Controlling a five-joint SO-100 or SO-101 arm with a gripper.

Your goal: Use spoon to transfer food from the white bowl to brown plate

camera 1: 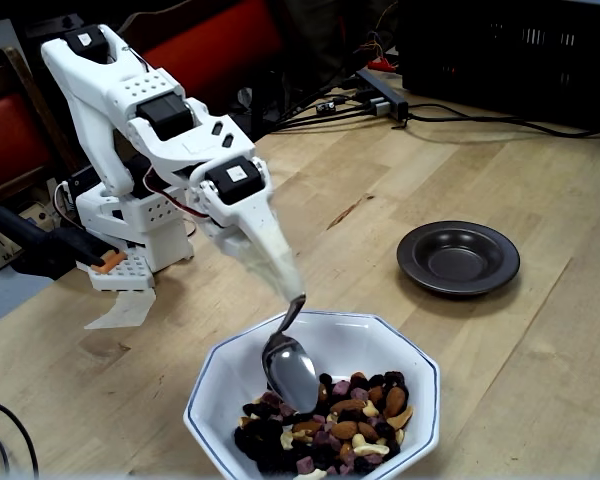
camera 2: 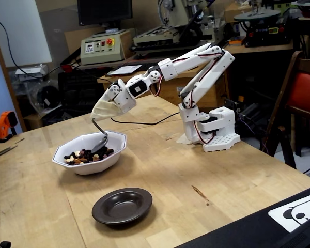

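Wooden desk point(camera 1: 540, 330) carrying everything; arm point(camera 2: 196, 64) reaching out over white bowl point(camera 1: 225, 375); brown plate point(camera 1: 458, 257) well apart from bowl, empty. Tool point(camera 1: 292, 293) wrapped in pale covering, clamped on handle of spoon point(camera 1: 292, 368); jaw gap hidden. Spoon bowl down inside white bowl, tip at near edge of food point(camera 1: 335, 425), apparently unloaded. Step in hand judged: scooping. To do well: drive tip low under the heap toward far wall, then roll level before lifting; lift slowly, since almonds likely to roll off.
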